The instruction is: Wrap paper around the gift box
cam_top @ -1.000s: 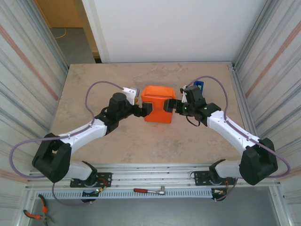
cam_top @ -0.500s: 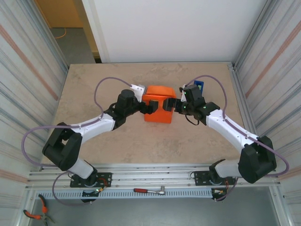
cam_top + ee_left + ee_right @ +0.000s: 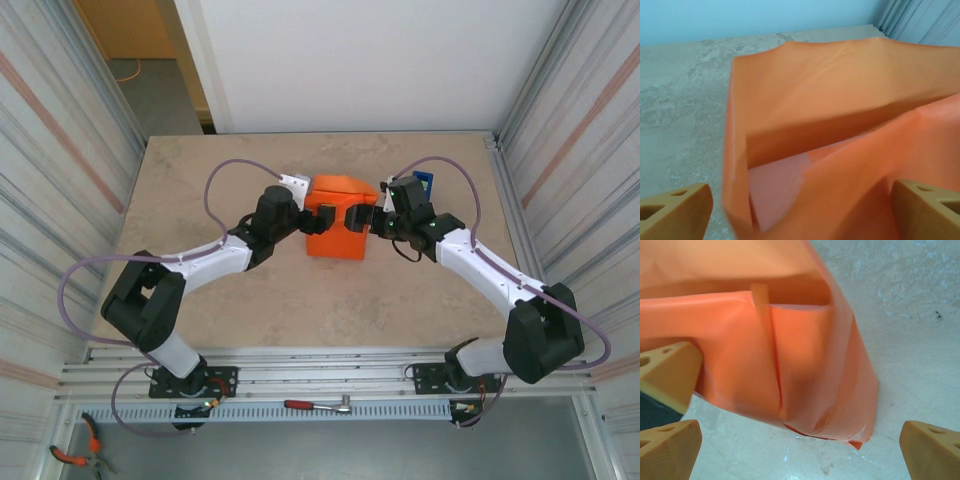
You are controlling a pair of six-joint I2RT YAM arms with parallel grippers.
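Looking from above, you had the paper (image 3: pixel 335 238) folded over near the middle of the table (image 3: pixel 190 180), with the left gripper (image 3: pixel 316 216) at its left end and the right gripper (image 3: pixel 366 218) at its right end. Your left wrist camera showed the jaws spread wide around the open end, and the pink gift box (image 3: pixel 772 182) lay inside. Your right wrist camera showed its jaws spread wide too, with the paper between them.

Left wrist view. I make out the gift box (image 3: pixel 774 186) as a pink patch, the rest hidden under the paper (image 3: pixel 840 115), which runs off right; left fingers (image 3: pixel 675 212) cropped below.
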